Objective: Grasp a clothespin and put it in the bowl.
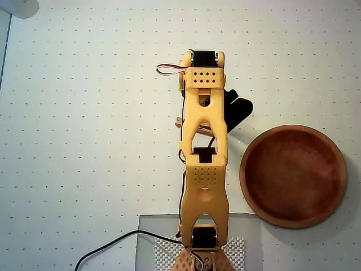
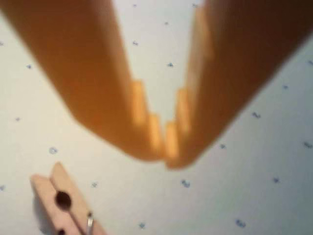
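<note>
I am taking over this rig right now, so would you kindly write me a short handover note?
Hand: orange, shut at the tips, holding nothing, low over the dotted white table.
Small light-tan wooden clothespin: lying on the table, at lower left of the fingertips in the wrist view, not gripped; in the overhead view mostly hidden under the arm.
Round reddish-brown wooden bowl: empty, right of the arm in the overhead view.
Done: nothing yet.
Left: open, grasp the clothespin, carry it to the bowl, release.
</note>
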Available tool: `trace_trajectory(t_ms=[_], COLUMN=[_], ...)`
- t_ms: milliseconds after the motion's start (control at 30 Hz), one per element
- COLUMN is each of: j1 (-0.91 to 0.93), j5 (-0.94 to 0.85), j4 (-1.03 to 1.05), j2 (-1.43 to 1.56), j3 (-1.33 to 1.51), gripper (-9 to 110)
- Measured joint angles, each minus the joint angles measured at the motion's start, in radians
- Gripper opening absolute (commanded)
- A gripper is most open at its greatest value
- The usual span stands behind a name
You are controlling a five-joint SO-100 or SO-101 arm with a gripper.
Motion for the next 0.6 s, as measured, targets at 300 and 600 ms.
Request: trace_trajectory(t_ms=[300, 600], j1=[-0.028, -0.037], j5=[-0.032, -0.166], j4=[0.000, 0.000], j2=[0.000, 0.000], j3=[0.000, 0.000], gripper=[20, 29])
